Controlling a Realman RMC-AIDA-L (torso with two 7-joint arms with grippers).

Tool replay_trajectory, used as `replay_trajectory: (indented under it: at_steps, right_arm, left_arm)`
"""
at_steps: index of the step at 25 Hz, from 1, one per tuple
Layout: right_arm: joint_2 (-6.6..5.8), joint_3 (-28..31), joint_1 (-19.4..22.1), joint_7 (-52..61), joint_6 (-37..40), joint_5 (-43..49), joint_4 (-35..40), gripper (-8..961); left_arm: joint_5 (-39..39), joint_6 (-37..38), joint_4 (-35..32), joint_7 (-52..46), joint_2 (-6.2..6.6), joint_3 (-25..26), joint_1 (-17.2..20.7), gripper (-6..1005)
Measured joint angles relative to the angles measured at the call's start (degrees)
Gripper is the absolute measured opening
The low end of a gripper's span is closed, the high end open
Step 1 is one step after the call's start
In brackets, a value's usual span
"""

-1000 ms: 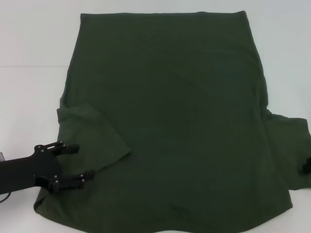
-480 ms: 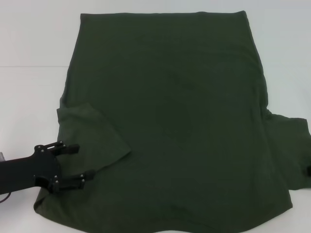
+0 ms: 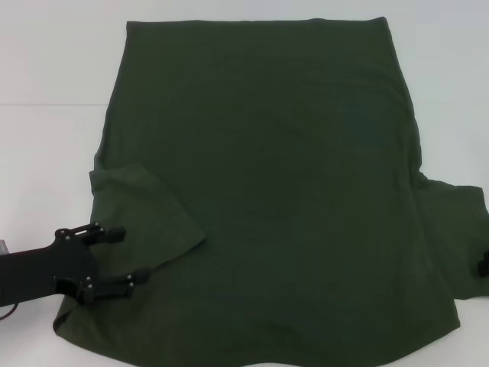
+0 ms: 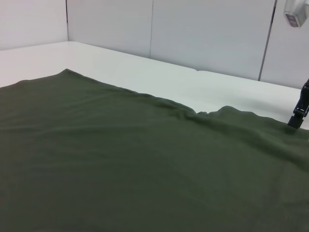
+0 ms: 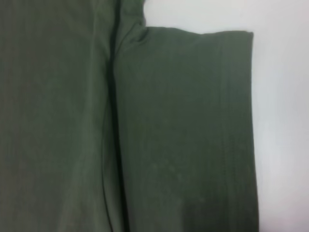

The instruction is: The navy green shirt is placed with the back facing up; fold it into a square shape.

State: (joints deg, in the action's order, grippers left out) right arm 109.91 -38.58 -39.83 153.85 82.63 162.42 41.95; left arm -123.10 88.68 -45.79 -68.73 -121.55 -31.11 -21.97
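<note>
The navy green shirt (image 3: pixel 267 191) lies flat on the white table, plain side up, hem at the far end. Its left sleeve (image 3: pixel 145 210) is folded in over the body. The right sleeve (image 3: pixel 458 229) lies spread out to the side and takes up the middle of the right wrist view (image 5: pixel 188 130). My left gripper (image 3: pixel 126 256) is open at the near left, its two fingers spread over the cloth beside the folded sleeve. Only a black tip of my right gripper (image 3: pixel 483 264) shows at the right edge by the right sleeve, and it appears far off in the left wrist view (image 4: pixel 299 111).
The white table (image 3: pixel 46 153) runs bare to the left of the shirt and beyond its hem. Pale wall panels (image 4: pixel 207 34) stand behind the table in the left wrist view.
The right gripper's black tip at the right edge has stayed in about the same place. The left gripper and the shirt have not moved.
</note>
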Motion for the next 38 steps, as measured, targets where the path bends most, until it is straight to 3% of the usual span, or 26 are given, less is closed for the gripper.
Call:
replay_trajectory:
  at_steps: [12, 38]
  right_arm:
    - [0.08, 0.0, -0.16, -0.23, 0.04, -0.18, -0.17, 628]
    - [1.41, 0.0, -2.86, -0.84, -0.19, -0.36, -1.12, 530]
  left_arm:
    - [0.06, 0.0, 0.0, 0.0, 0.0, 0.0, 0.08, 848]
    - [0.14, 0.09, 0.0, 0.0, 0.0, 0.0, 0.36, 848]
